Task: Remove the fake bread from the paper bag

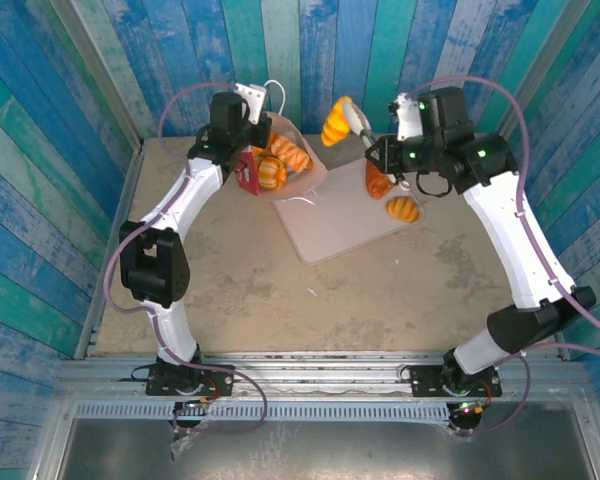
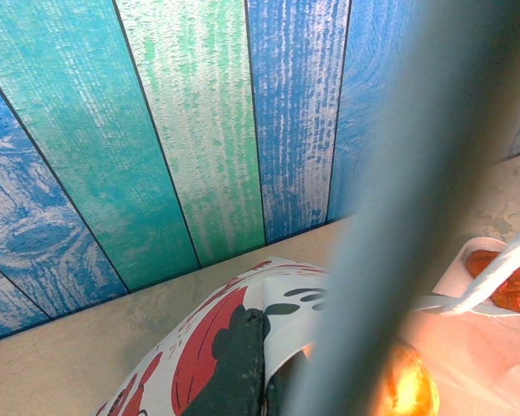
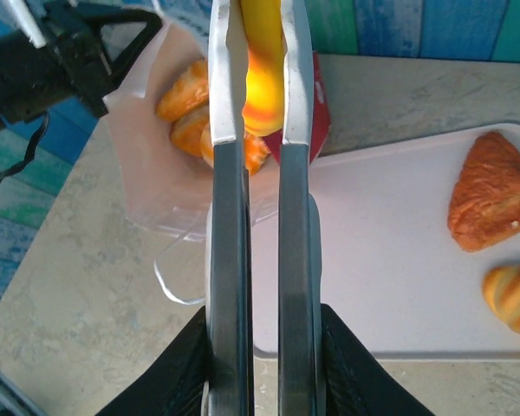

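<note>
Two pastries (image 1: 378, 180) lie on the tray (image 1: 330, 232) beside the paper bag (image 3: 147, 173) — my right end effector (image 3: 262, 26) grips a third pastry (image 1: 337, 122), my left end effector (image 1: 248, 160) pinches the bag rim — others (image 1: 280, 152) inside.

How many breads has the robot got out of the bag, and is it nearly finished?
Roughly halfway, it seems. Done: a reddish-brown wedge and a striped bun lie on the pale tray. In hand: the right gripper pinches a yellow-orange piece in the air, while the left gripper holds the paper bag by its rim. Left: at least two golden pieces sit in the bag, and the lifted one is not yet set down.
</note>
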